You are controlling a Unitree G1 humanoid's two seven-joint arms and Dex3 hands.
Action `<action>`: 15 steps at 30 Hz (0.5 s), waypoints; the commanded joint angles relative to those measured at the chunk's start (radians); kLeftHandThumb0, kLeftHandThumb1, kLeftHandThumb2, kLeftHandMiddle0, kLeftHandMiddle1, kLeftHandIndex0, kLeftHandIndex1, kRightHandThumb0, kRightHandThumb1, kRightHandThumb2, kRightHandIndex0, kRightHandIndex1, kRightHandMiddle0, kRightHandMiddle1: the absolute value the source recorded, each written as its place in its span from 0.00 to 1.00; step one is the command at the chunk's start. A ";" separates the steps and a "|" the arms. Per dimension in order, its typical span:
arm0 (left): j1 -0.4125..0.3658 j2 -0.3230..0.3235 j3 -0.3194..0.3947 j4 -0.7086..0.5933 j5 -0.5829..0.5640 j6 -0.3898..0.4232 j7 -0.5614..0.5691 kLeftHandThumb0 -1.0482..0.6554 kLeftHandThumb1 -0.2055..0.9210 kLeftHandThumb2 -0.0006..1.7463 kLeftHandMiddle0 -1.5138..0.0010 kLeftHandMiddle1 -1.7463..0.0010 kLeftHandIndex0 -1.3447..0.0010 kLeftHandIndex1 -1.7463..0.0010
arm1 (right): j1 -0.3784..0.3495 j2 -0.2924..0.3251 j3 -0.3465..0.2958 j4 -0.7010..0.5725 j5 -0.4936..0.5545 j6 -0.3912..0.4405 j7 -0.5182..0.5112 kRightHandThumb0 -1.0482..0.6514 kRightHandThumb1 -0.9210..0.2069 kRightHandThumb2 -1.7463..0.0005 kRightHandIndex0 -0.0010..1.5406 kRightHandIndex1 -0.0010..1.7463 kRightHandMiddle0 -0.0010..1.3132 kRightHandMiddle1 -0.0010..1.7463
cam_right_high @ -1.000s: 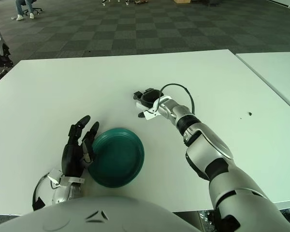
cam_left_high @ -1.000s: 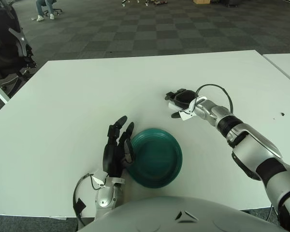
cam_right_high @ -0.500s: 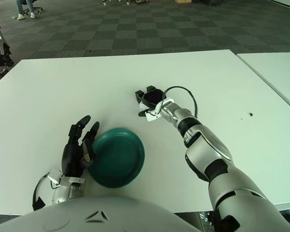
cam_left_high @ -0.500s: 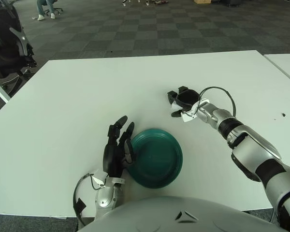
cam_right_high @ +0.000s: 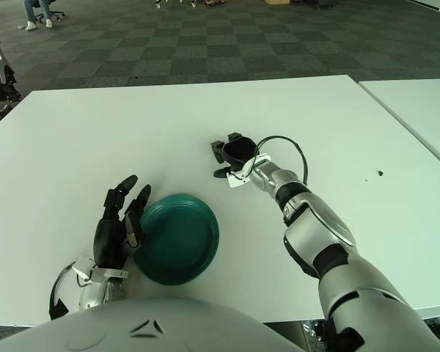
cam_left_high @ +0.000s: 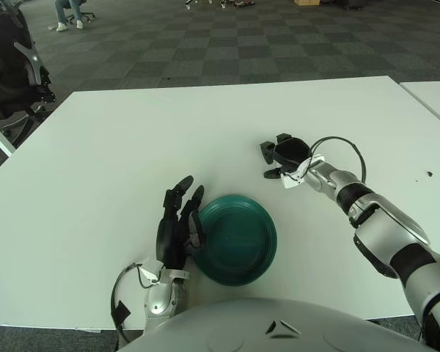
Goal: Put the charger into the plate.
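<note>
A dark green plate [cam_left_high: 238,238] lies near the table's front edge, with nothing in it. My right hand [cam_left_high: 279,155] hovers over the table behind and to the right of the plate. Its fingers are curled around a white object that I take for the charger [cam_left_high: 290,150]; most of it is hidden by the fingers. A black cable [cam_left_high: 345,143] loops from the hand back to the wrist. My left hand [cam_left_high: 180,220] shows right beside the plate's left rim, fingers stretched out and holding nothing.
The white table [cam_left_high: 132,139] reaches to the left, right and back. A small dark speck [cam_left_high: 429,174] marks it at the far right. A second white table [cam_left_high: 434,99] stands to the right, a black office chair [cam_left_high: 11,70] to the left.
My right hand has drifted a little to the right with the white object still in its fingers. The left hand and the plate have not moved.
</note>
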 commanded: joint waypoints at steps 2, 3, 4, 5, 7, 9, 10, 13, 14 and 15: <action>-0.047 -0.042 0.011 0.125 -0.015 0.026 -0.002 0.05 1.00 0.53 0.62 0.99 0.92 0.49 | 0.013 -0.007 -0.004 0.013 0.000 0.000 0.018 0.16 0.00 0.59 0.51 1.00 0.39 1.00; -0.047 -0.042 0.011 0.126 -0.014 0.025 -0.001 0.05 1.00 0.53 0.62 0.99 0.92 0.49 | 0.013 -0.008 -0.006 0.014 0.000 -0.001 0.012 0.15 0.00 0.59 0.51 1.00 0.40 1.00; -0.048 -0.043 0.011 0.127 -0.014 0.025 0.000 0.05 1.00 0.53 0.61 0.99 0.92 0.49 | 0.014 -0.008 -0.007 0.015 0.000 -0.002 0.007 0.15 0.00 0.58 0.52 1.00 0.41 1.00; -0.049 -0.043 0.012 0.128 -0.013 0.025 0.001 0.05 1.00 0.53 0.61 0.99 0.92 0.49 | 0.015 -0.009 -0.009 0.016 0.001 -0.004 0.002 0.15 0.00 0.58 0.52 1.00 0.42 1.00; -0.050 -0.044 0.013 0.130 -0.012 0.024 0.003 0.05 1.00 0.53 0.61 0.99 0.92 0.49 | 0.016 -0.010 -0.013 0.018 0.002 -0.009 -0.009 0.15 0.00 0.58 0.52 1.00 0.44 1.00; -0.051 -0.044 0.014 0.131 -0.011 0.023 0.004 0.05 1.00 0.53 0.61 0.98 0.92 0.49 | 0.018 -0.011 -0.018 0.022 0.004 -0.014 -0.020 0.15 0.00 0.58 0.53 1.00 0.47 1.00; -0.051 -0.045 0.014 0.131 -0.010 0.023 0.004 0.05 1.00 0.53 0.61 0.98 0.92 0.49 | 0.019 -0.011 -0.019 0.024 0.005 -0.016 -0.025 0.15 0.00 0.58 0.54 1.00 0.48 1.00; -0.053 -0.045 0.014 0.134 -0.010 0.021 0.003 0.05 1.00 0.53 0.61 0.98 0.91 0.48 | 0.021 -0.011 -0.022 0.029 0.005 -0.022 -0.036 0.15 0.00 0.57 0.55 1.00 0.52 1.00; -0.053 -0.045 0.014 0.134 -0.010 0.021 0.003 0.05 1.00 0.53 0.60 0.98 0.91 0.48 | 0.021 -0.011 -0.022 0.031 0.004 -0.024 -0.039 0.16 0.00 0.57 0.55 1.00 0.54 1.00; -0.054 -0.045 0.015 0.135 -0.009 0.021 0.003 0.05 1.00 0.53 0.60 0.98 0.91 0.48 | 0.021 -0.011 -0.022 0.032 0.004 -0.027 -0.042 0.16 0.00 0.56 0.56 1.00 0.55 1.00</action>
